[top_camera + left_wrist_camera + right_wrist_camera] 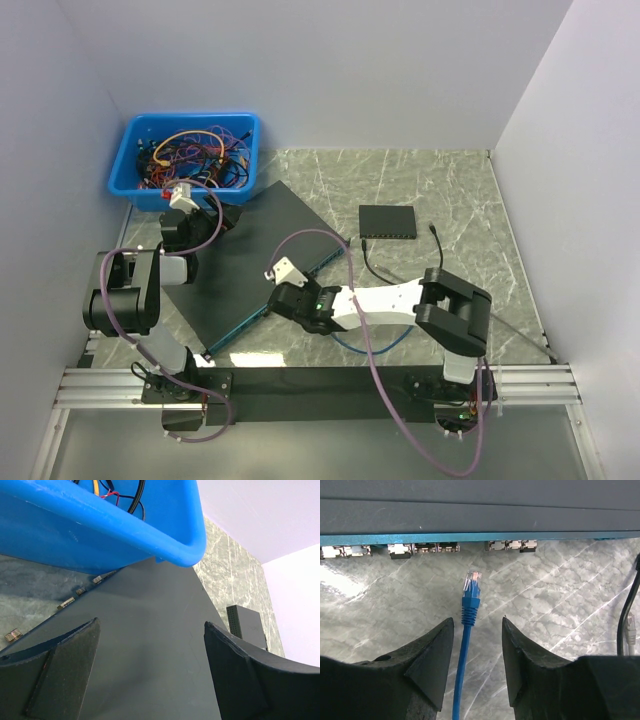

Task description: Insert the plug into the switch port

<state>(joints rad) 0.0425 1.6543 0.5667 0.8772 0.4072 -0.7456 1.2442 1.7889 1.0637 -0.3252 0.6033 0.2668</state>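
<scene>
The plug is not yet in. By my reading, the step in hand is taking hold of it for the push. Nearest the wrist camera, the right gripper stands part open, its two dark fingers either side of the blue cable with a gap on each side, gripping nothing. Just ahead, the plug lies on the marble table, its clear tip aimed at the row of ports along the front of the large flat switch — near them but apart. The next move likely calls for closing on the boot behind the tip, lifting it level with a free port and pushing straight in — a skewed plug would catch on the port's rim. The right arm reaches low across to its left. Farther off, the left gripper hangs wide and empty over the switch's top, beside the blue bin of wires.
</scene>
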